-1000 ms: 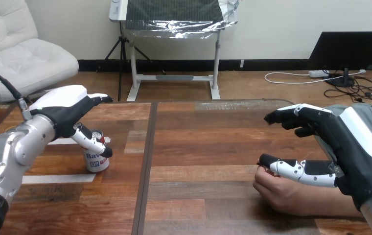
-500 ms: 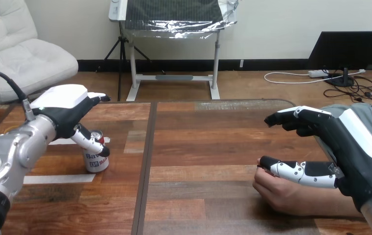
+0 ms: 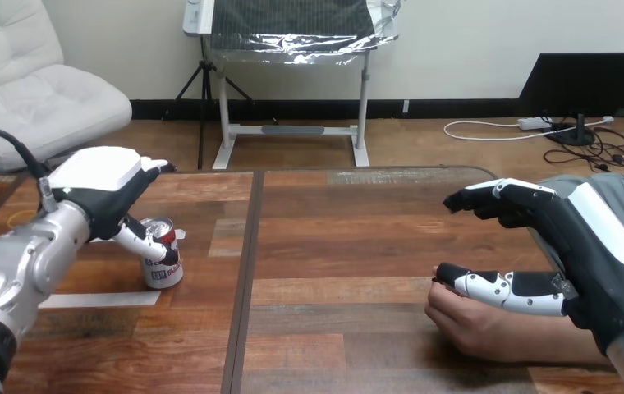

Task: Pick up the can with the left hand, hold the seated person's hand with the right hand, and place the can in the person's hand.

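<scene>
Left hand point(image 3: 105, 190) of the robot is set over the small white metal drink can with red and blue print and a silver top point(image 3: 163, 264). The can stands on the brown wooden plank table point(image 3: 333, 254) at the view's left, just beyond a strip of white tape point(image 3: 99, 300). The thumb is laid against the can's near side while the fingers are held fairly straight past its far side, so the hand is judged open and the grasp not yet closed. The can seems to lean a little, though its base looks to be on the wood. For this step to be done well, the fingers should be curled round the far wall opposite the thumb, at about mid-height, before any lift is tried. A light can pressed from one side alone is likely to be tipped or pushed away. A firm but moderate squeeze is advised, since so thin a wall may be dented. The right hand point(image 3: 575, 238) is spread wide at the view's right, its thumb lying on top of the person's hand point(image 3: 469, 320), which rests loosely curled on the table; nothing is gripped there. The person's hand would need to be enclosed gently and opened upward before the can could be carried across and set into it.
</scene>
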Available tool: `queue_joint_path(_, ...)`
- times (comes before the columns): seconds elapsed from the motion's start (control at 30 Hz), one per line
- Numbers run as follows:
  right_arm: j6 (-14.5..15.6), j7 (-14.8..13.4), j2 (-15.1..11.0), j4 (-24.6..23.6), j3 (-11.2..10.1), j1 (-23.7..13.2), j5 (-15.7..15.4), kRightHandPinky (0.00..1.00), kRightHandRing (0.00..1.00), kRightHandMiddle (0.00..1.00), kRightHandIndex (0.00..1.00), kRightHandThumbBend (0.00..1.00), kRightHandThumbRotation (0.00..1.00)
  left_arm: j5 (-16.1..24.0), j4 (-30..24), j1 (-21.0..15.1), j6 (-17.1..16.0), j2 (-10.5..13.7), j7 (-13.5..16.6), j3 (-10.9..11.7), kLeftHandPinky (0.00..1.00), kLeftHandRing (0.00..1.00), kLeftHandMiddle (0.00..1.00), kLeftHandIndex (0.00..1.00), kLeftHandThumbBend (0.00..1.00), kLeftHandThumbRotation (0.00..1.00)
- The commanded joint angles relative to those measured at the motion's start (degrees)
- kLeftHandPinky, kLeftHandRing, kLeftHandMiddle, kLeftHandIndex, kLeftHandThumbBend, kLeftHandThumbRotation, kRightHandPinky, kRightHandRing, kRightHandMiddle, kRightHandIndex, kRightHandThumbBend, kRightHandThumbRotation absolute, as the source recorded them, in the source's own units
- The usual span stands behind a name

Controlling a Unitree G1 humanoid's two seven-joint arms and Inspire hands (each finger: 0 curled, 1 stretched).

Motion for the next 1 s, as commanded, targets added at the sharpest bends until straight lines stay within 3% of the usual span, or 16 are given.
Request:
queue_joint_path(0.0, 0.34, 0.02, -1.12, -2.74, -1.2, -3.7, -0.73, 0.82, 0.79, 0.77, 0.7, 0.65, 0.0, 0.86, 2.01, -5.63, -0.86, -0.12, 3.76, -0.98, 0.89, 0.93, 0.94, 0.92, 0.89, 0.38)
queue_joint_path(0.37, 0.35, 0.24, -1.6, -2.77, -1.3, -3.61, -0.69, 0.81, 0.78, 0.77, 0.7, 0.65, 0.0, 1.26, 6.47, -6.84, -0.77, -1.26, 6.58, -2.83, 0.91, 0.93, 0.94, 0.92, 0.87, 0.41)
queue_joint_path(0.73, 0.26, 0.7, -1.82, -2.91, -1.51, -3.55, -0.72, 0.8, 0.77, 0.75, 0.69, 0.65, 0.0, 0.69, 11.01, -8.16, -0.59, -2.68, 6.32, -4.03, 0.89, 0.92, 0.94, 0.92, 0.86, 0.46)
queue_joint_path(0.97, 0.77, 1.22, -1.85, -3.28, -1.83, -3.52, -0.62, 0.8, 0.77, 0.75, 0.69, 0.65, 0.0, -1.14, 14.02, -8.53, -0.39, -4.08, 5.8, -3.35, 0.89, 0.92, 0.94, 0.92, 0.86, 0.47)
